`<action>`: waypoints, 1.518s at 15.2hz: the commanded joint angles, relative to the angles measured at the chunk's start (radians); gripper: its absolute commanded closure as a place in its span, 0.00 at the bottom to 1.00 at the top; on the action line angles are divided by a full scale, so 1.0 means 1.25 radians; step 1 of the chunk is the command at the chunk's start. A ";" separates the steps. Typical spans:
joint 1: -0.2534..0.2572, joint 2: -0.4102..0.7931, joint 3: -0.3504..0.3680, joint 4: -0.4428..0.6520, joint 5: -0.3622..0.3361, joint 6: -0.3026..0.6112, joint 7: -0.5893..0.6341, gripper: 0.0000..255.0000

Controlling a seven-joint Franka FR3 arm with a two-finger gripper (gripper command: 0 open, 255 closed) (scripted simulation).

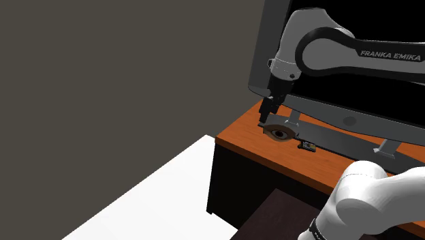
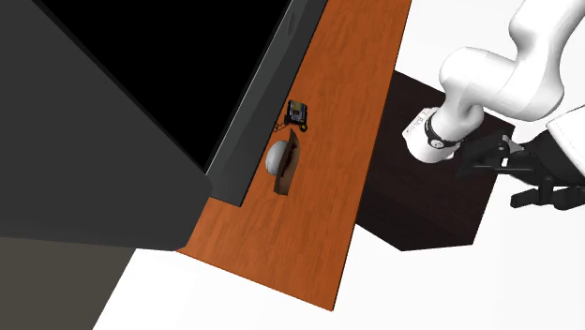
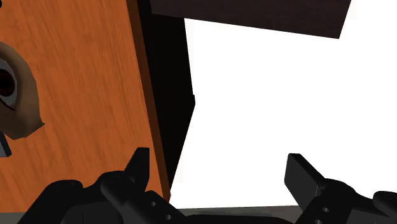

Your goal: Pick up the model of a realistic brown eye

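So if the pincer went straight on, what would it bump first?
Probably the white floor: the open pincer aims just past the edge of the wooden table. One finger might clip that edge; depth is unclear.

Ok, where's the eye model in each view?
Shoulder view: eye model on the desktop, right beside the gripper.
Second exterior view: eye model near centre, just below a small dark gadget.
Wrist view: eye model on the desktop, off to one side of the gripper.
Shared landmark: the reddish-brown desktop.
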 commanded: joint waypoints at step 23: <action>-0.099 0.309 -0.408 0.026 -0.115 0.267 -0.401 0.00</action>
